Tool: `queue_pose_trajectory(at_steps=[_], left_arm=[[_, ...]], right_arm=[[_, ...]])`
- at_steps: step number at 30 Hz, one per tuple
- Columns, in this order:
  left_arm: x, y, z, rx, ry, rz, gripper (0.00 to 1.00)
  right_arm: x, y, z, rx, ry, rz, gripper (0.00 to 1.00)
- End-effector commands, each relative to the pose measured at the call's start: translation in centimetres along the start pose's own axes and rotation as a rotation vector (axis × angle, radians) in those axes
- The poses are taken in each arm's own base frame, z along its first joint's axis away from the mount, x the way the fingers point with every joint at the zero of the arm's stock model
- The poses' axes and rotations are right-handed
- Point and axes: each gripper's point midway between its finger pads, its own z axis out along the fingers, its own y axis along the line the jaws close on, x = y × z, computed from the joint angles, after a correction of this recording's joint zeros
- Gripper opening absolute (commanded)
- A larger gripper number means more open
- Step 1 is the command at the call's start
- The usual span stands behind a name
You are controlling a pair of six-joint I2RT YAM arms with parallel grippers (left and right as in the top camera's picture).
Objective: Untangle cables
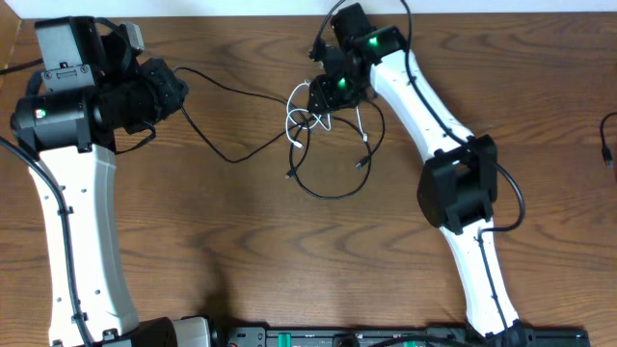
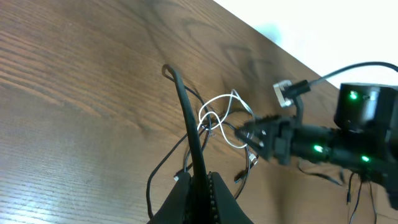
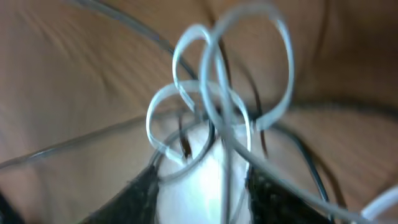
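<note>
The black cable point(image 1: 227, 154) runs from my left gripper point(image 1: 172, 89) across the table to a tangle in the middle. There it forms a loop point(image 1: 328, 191) under the white cable point(image 1: 305, 121). In the left wrist view my left gripper point(image 2: 199, 179) is shut on the black cable point(image 2: 185, 106), which rises from between the jaws. My right gripper point(image 1: 322, 96) is at the top of the tangle. In the right wrist view it point(image 3: 202, 171) is closing on a white plug-like piece of the white cable point(image 3: 217, 93), whose loops fan out in front. The black cable crosses behind them.
My right arm point(image 2: 348, 137) with green lights shows in the left wrist view, close above the tangle. Another black cord end point(image 1: 605, 146) lies at the table's right edge. A dark rail point(image 1: 386, 337) runs along the front edge.
</note>
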Motion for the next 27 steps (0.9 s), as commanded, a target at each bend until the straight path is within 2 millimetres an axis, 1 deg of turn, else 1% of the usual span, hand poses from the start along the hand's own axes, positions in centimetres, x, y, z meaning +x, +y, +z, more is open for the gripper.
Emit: queue_pose_trajectory(at_steps=[1,2,3,4,6,7,8,9,10,12,14,16,17,19,20,21,22,24,25,27], left_arm=[[0.1,0.2,0.3,-0.008,0.008,0.013,0.08],[0.2,0.2,0.3,-0.008,0.008,0.013,0.07],[0.2,0.2,0.3,-0.008,0.008,0.013,0.07],[0.2,0.2,0.3,-0.008,0.008,0.013,0.07],[0.2,0.2,0.3,-0.008,0.008,0.013,0.08],[0.2,0.2,0.3,-0.009,0.009,0.013,0.07],[0.2,0.2,0.3,-0.009,0.009,0.013,0.08],[0.2,0.2,0.3,-0.008,0.009,0.013,0.07],[0.2,0.2,0.3,-0.008,0.008,0.013,0.08],[0.2,0.2,0.3,-0.008,0.008,0.013,0.08],[0.1,0.2,0.3,-0.008,0.008,0.014,0.07],[0.1,0.3,0.4,-0.010,0.010,0.013,0.08],[0.1,0.3,0.5,-0.011,0.012,0.012,0.07],[0.1,0.7,0.8,-0.026,0.015,0.009,0.08],[0.0,1.1,1.1,-0.048,0.015,0.006,0.07],[-0.1,1.6,1.3,-0.068,0.014,0.004,0.08],[-0.2,2.2,1.8,-0.096,0.020,-0.002,0.08],[-0.3,2.8,2.4,-0.115,0.029,-0.007,0.08],[-0.4,3.3,2.9,-0.137,0.037,-0.012,0.07],[-0.4,3.9,3.5,-0.161,0.045,-0.016,0.07]], right_arm=[[-0.5,1.6,2.1,-0.044,-0.016,-0.026,0.35],[-0.7,2.2,2.1,-0.067,-0.025,-0.039,0.26],[-0.9,3.4,2.2,-0.118,-0.032,-0.066,0.09],[-0.8,4.6,2.1,-0.182,-0.031,-0.094,0.01],[-0.4,7.9,1.0,-0.375,-0.021,-0.143,0.01],[-0.2,9.4,-0.1,-0.476,-0.018,-0.151,0.01],[-0.2,10.3,-1.1,-0.546,-0.018,-0.151,0.01],[-0.3,11.1,-2.2,-0.605,-0.024,-0.151,0.01],[-0.5,11.7,-3.8,-0.655,-0.032,-0.146,0.01],[-1.1,11.9,-6.6,-0.667,-0.061,-0.137,0.01],[-1.9,12.1,-10.3,-0.657,-0.120,-0.151,0.01],[-2.8,12.4,-14.8,-0.644,-0.204,-0.179,0.01],[-3.2,12.7,-17.4,-0.637,-0.254,-0.195,0.01],[-3.7,13.1,-21.8,-0.622,-0.341,-0.228,0.01],[-3.8,13.2,-24.4,-0.603,-0.395,-0.249,0.01],[-3.8,13.3,-26.5,-0.578,-0.443,-0.266,0.01],[-3.8,12.9,-30.4,-0.508,-0.534,-0.269,0.01],[-3.4,12.3,-34.4,-0.441,-0.622,-0.277,0.01],[-2.6,11.6,-37.4,-0.395,-0.682,-0.276,0.01],[-2.0,10.9,-39.3,-0.368,-0.715,-0.264,0.01]])
